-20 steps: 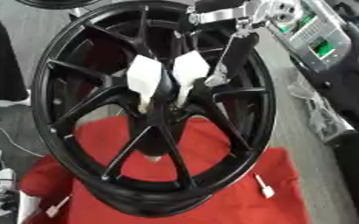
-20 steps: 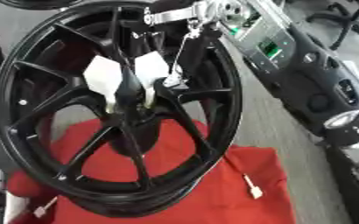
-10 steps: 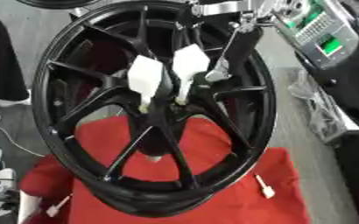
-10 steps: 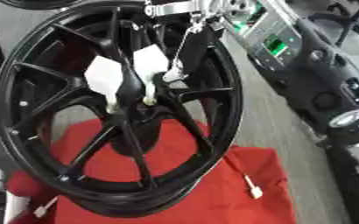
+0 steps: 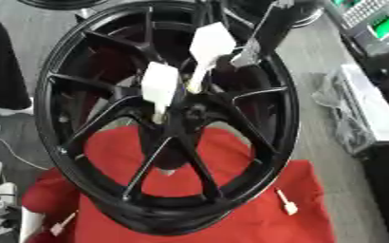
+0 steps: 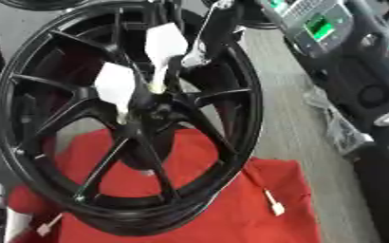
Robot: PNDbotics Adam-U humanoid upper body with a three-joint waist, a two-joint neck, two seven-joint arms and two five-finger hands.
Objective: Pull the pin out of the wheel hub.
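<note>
A black spoked wheel (image 5: 256, 156) leans on a red cloth (image 5: 256, 223). Two white pins with flat paddle heads stand at its hub (image 5: 189, 113). The left pin (image 5: 160, 85) sits with its stem down in the hub. The right pin (image 5: 210, 43) is higher and tilted, its stem tip just above the hub. My right hand (image 5: 260, 35) reaches in from the top, with a silver fingertip (image 5: 244, 57) against that pin's right edge, pinching its head. The far side of the grip is hidden behind the head. My left hand shows in neither view.
Two loose white pins lie on the cloth, one at the right (image 5: 286, 203) and one at the lower left (image 5: 62, 224). My right arm, with a green display (image 6: 318, 23) on it, and a crumpled plastic bag (image 5: 339, 102) are to the right. A dark shape (image 5: 3, 71) is at the left edge.
My right hand has risen towards the top, and the right pin has come up with it while the left pin stayed in the hub. The camera has stayed put.
</note>
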